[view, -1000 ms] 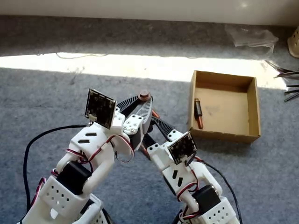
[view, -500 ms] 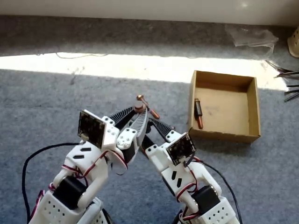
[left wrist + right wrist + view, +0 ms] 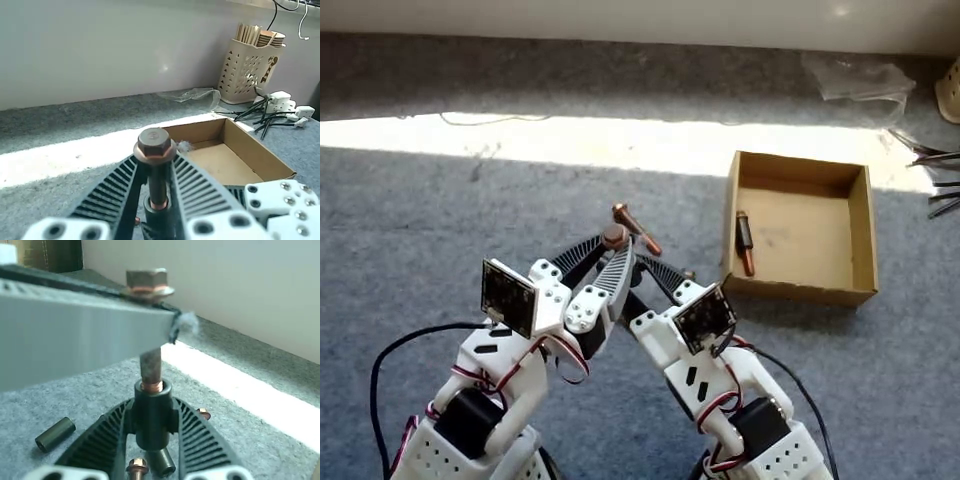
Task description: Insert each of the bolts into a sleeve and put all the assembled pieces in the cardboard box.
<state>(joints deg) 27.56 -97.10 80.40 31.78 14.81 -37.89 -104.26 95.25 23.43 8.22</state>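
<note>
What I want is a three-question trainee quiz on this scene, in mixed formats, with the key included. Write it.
1. True or false: the cardboard box is empty.
2. The left end effector holds: A a bolt, B a screwdriver, C nothing.
3. Fill in: the right end effector grips a ____.
Key: 1 false, one assembled piece lies inside; 2 A; 3 sleeve.

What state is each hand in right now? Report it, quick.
Left hand: closed, holding the bolt by its shank.
Right hand: closed, holding the sleeve upright under the bolt.
</note>
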